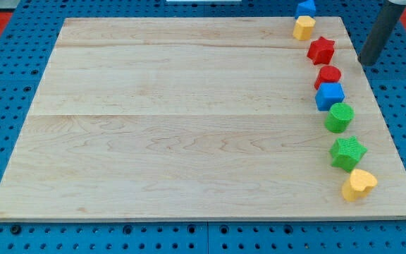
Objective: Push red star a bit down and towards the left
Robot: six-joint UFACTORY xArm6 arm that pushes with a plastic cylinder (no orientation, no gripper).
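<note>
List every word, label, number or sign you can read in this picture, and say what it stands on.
None: no readable text anywhere.
Board: bare wood grain, no marks.
Blocks, such as the red star and blue cube: plain coloured, no lettering.
My tip, to the right of the red star: plain dark rod, unlabelled.
Blue pegboard around the board: holes only.

The blue block point(306, 7) at the view's top is cut off by the picture's upper edge, but its triangular shape can be made out, and its lower part is covered by the yellow block point(303, 27) in front of it. The rod point(379, 32) is cut off by the top edge as well. The back of the red cylinder point(328, 75) is partly overlapped by nothing, but its front is hidden by the blue cube point(330, 95).
</note>
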